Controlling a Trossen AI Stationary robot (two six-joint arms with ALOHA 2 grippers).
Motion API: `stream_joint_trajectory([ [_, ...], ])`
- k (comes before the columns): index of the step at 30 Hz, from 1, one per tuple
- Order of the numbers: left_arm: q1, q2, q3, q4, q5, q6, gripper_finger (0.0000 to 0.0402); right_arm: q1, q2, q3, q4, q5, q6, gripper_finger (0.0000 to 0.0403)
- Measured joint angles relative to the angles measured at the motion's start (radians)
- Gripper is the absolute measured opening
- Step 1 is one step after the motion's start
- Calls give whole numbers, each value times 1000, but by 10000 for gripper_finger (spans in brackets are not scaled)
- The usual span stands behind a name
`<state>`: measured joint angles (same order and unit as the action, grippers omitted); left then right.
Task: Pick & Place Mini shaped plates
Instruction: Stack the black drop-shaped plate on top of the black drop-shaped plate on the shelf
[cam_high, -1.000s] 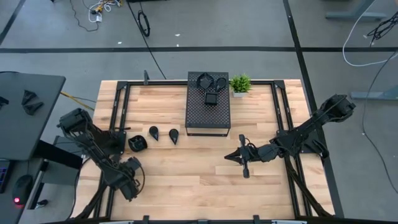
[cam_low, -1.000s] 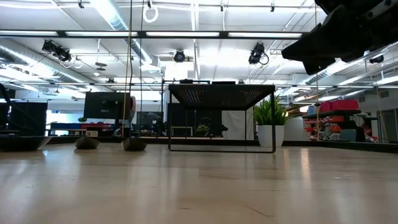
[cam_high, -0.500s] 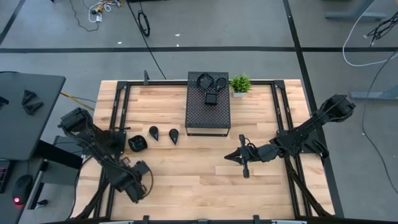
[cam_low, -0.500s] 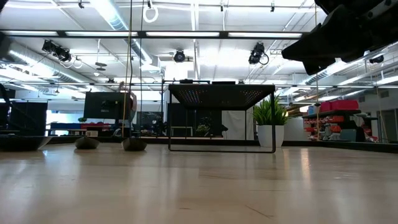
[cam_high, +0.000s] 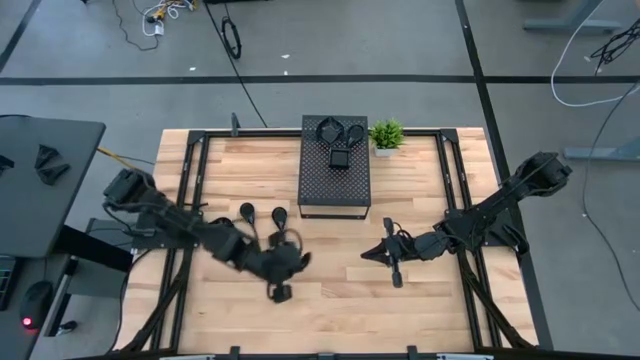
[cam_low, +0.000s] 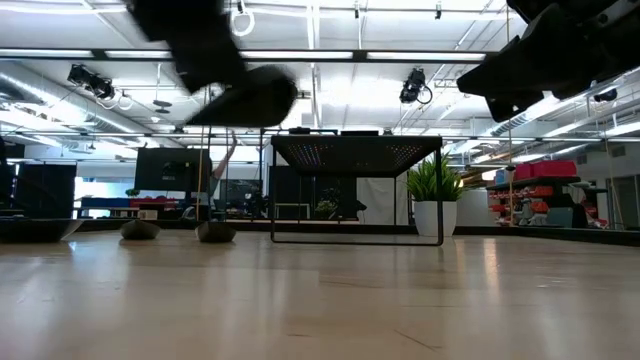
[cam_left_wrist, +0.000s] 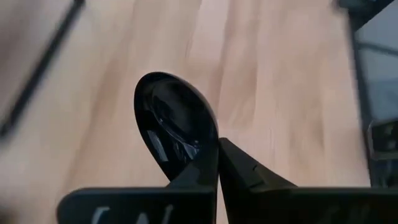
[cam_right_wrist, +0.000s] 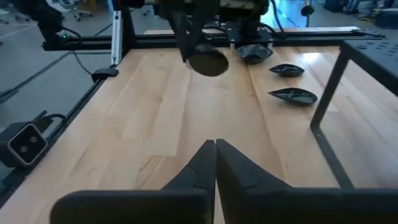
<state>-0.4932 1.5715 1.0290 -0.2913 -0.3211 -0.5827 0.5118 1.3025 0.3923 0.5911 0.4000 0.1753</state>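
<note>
My left gripper (cam_high: 298, 260) hangs over the middle of the table, shut on a rounded glossy black mini plate (cam_left_wrist: 174, 124), which also shows in the right wrist view (cam_right_wrist: 208, 62) and in the low view (cam_low: 255, 98). Two teardrop plates (cam_high: 247, 211) (cam_high: 279, 216) rest on the wood left of the black perforated box (cam_high: 335, 185). Several more plates (cam_high: 340, 158) sit on the box top. My right gripper (cam_high: 368, 252) is shut, empty, and held above the table to the right of the left one. My left gripper pinches the rounded plate by its rim (cam_left_wrist: 208, 149) between the two fingers (cam_left_wrist: 200, 167), at the end nearest the gripper. The plate is lifted clear of the table and sticks out beyond the fingertips, with its hollow side showing to the wrist camera.
A small green potted plant (cam_high: 386, 135) stands right of the box at the far edge. Another black plate (cam_right_wrist: 255, 53) lies near the left frame rail. Black rails (cam_high: 195, 170) border the table. Bare wood (cam_high: 330, 290) lies between the grippers and the near edge.
My left arm has swung fast from the near left corner toward the table's middle, carrying its gripper to the right and a little toward the far edge. It now shows high in the low view with the plate.
</note>
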Motion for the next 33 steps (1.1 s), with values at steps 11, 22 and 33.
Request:
stream_joint_trajectory([
  [11, 163, 1, 0, 240, 116, 236, 5, -102, 0, 17, 75, -232, 48, 100],
  [22, 164, 99, 2, 333, 146, 64, 5, -124, 0, 366, -579, -192, -157, 233],
  [33, 164, 375, 286, -57, 138, 4, 5, -81, 0, 381, -785, -193, 8, 223],
])
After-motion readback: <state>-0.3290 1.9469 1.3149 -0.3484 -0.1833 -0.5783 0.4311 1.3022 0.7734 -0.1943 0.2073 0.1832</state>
